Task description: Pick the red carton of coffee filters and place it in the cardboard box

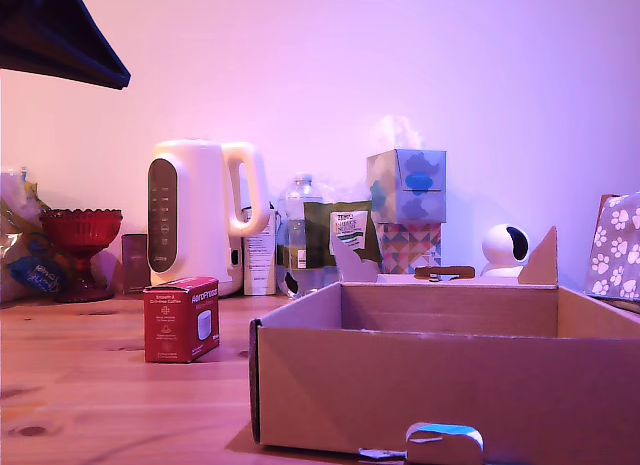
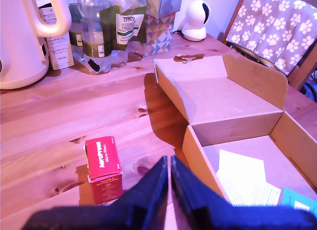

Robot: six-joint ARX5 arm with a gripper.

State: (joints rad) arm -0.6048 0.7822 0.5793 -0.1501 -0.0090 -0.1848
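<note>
The red carton of coffee filters (image 1: 181, 320) stands upright on the wooden table, to the exterior view's left of the cardboard box (image 1: 400, 380). In the wrist view the carton (image 2: 103, 163) is just beside my gripper (image 2: 170, 161), on the side away from the box's near wall (image 2: 200, 163). The gripper hovers above the table with its two dark fingers pressed together and nothing held between them. It does not touch the carton. A dark part of the arm (image 1: 55, 35) shows at the exterior view's top left.
Behind the carton stand a white kettle (image 1: 195, 220), a red glass goblet (image 1: 80, 235), bottles (image 1: 300, 235) and stacked patterned tissue boxes (image 1: 405, 200). A white round camera (image 1: 505, 247) and a paw-print cushion (image 1: 615, 245) are at the back right. Papers (image 2: 242, 178) lie inside the box.
</note>
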